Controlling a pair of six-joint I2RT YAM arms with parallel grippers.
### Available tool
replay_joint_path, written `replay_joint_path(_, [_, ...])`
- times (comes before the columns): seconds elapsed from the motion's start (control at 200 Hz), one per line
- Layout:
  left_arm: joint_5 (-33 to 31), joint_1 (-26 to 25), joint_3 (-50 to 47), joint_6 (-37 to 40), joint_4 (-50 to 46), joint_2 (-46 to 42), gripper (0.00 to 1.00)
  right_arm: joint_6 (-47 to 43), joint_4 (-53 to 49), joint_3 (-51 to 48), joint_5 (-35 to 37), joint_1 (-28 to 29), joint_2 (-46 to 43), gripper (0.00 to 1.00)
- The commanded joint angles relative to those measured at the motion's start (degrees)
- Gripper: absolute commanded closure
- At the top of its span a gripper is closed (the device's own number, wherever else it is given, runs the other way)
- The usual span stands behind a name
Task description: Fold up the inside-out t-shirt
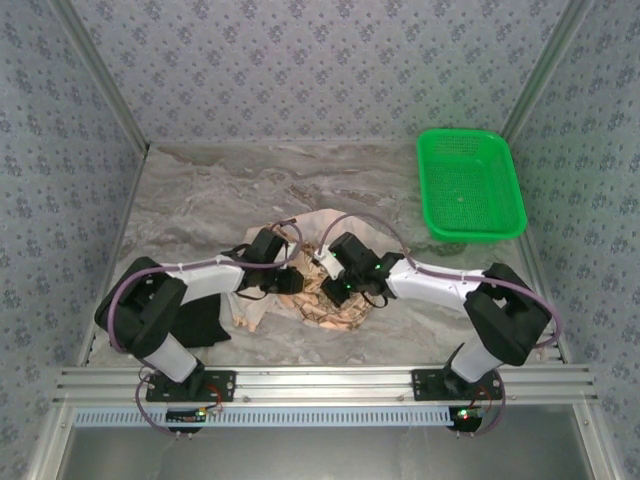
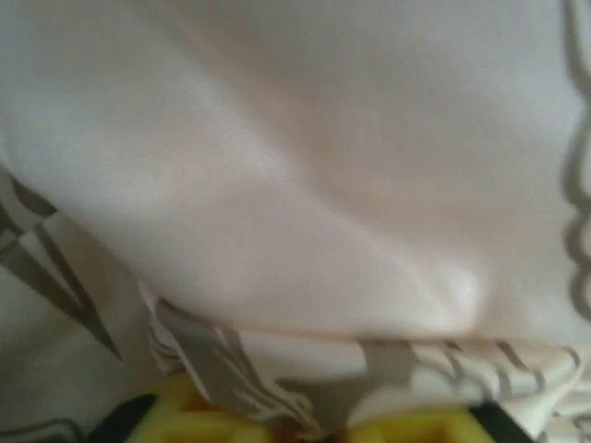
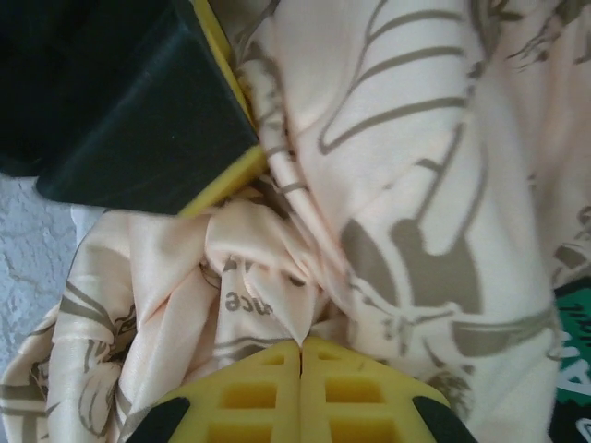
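Counter: grey marbled top, both arms bolted at its near edge.

Green basket: far right of the counter, well apart from the work.

T-shirt: bunched in a heap at near centre of the counter, between the two arms. The peach printed side with dark drawings faces the near edge. The paler reverse is rumpled up behind it.

Black cloth: near left, beside the left arm's base. Cannot tell whether it touches the shirt's pale edge.

Arms: both bent inward, wrists just beside each other over the heap.

Left hand: narrow. Yellow pads sit low in its own view, with a printed edge of the shirt drawn in between them. Pale fabric stretches across above, blurred. Closing on the shirt.

Right hand: pads pressed flat together. A gathered peak of shirt fabric runs into the tips, folds fanning out from that point. Gripping the shirt.

Black finger of the left hand, yellow-edged, sits close above that pinch.
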Motion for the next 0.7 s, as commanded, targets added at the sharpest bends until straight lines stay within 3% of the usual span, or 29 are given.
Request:
replay_joint_path(0.0, [1.21, 0.0, 4.33, 1.69, 1.79, -0.82, 0.97, 0.08, -0.02, -0.94, 0.3, -2.02, -4.38, 1.0])
replay_joint_path(0.12, [6.08, 1.51, 6.23, 3.62, 0.12, -5.93, 1.0, -0.1, -1.47, -2.23, 1.07, -7.14, -9.33, 1.0])
replay_joint_path(0.255, [11.89, 5.15, 5.5, 0.13, 0.31, -13.16, 1.0, -0.33, -3.62, -2.67, 2.35, -13.87, -13.0, 1.0])
replay_joint_path(0.395, [20.86, 9.78, 0.64, -6.07, 6.77, -16.72, 1.0, 1.19, -3.29, -2.83, 5.86, -19.79, -10.65, 1.0])
replay_joint_path(0.52, [25.69, 12.49, -2.33, -9.7, 11.88, -14.5, 1.0, 2.29, -2.59, -2.05, 7.16, -20.97, -6.62, 1.0])
replay_joint_path(0.615, [25.25, 13.45, -3.67, -10.09, 12.53, -13.5, 1.0, 2.64, -2.86, -2.11, 6.33, -19.71, -7.25, 0.7])
replay_joint_path(0.695, [23.92, 14.16, -4.55, -10.18, 12.66, -13.02, 1.0, 1.18, -6.17, -0.81, 4.73, -17.22, -8.97, 0.57])
